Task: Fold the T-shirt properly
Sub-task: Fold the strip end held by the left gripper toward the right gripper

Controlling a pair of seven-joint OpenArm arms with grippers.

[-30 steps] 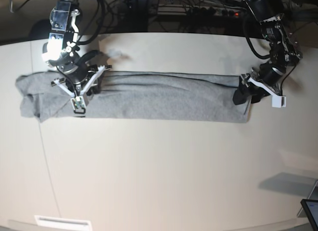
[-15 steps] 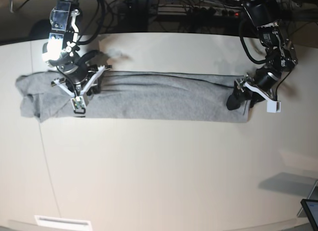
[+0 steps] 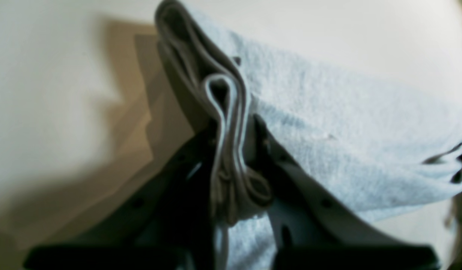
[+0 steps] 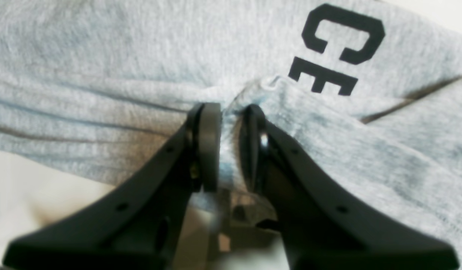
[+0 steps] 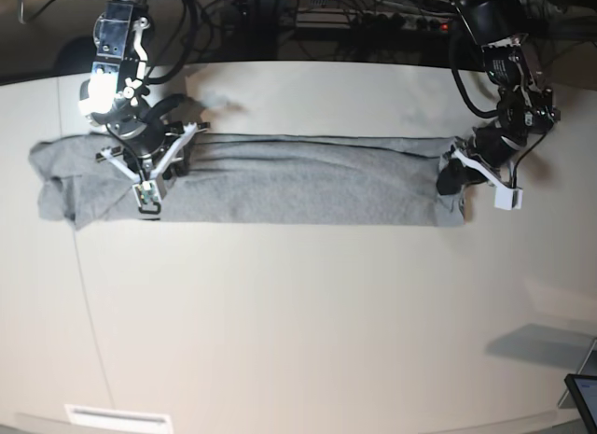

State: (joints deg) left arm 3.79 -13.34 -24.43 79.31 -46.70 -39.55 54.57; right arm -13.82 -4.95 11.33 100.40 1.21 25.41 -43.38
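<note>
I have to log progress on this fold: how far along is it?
Done: the T-shirt lies folded lengthwise into a long band on the table. In hand: the left gripper pinches an end; the right gripper is at the band well in from the other end. Left: folding the band crosswise.

Both arms are black with jointed metal housings and loose black cables looping alongside. The right arm point(image 5: 117, 61) carries silvery, shiny plates near its wrist. The right gripper point(image 4: 231, 146) has matte black tapering fingers point(image 4: 170, 172) dotted with small screw holes; the left gripper point(image 3: 234, 161) pairs two black fingers with a white bracket point(image 3: 309, 198).
</note>
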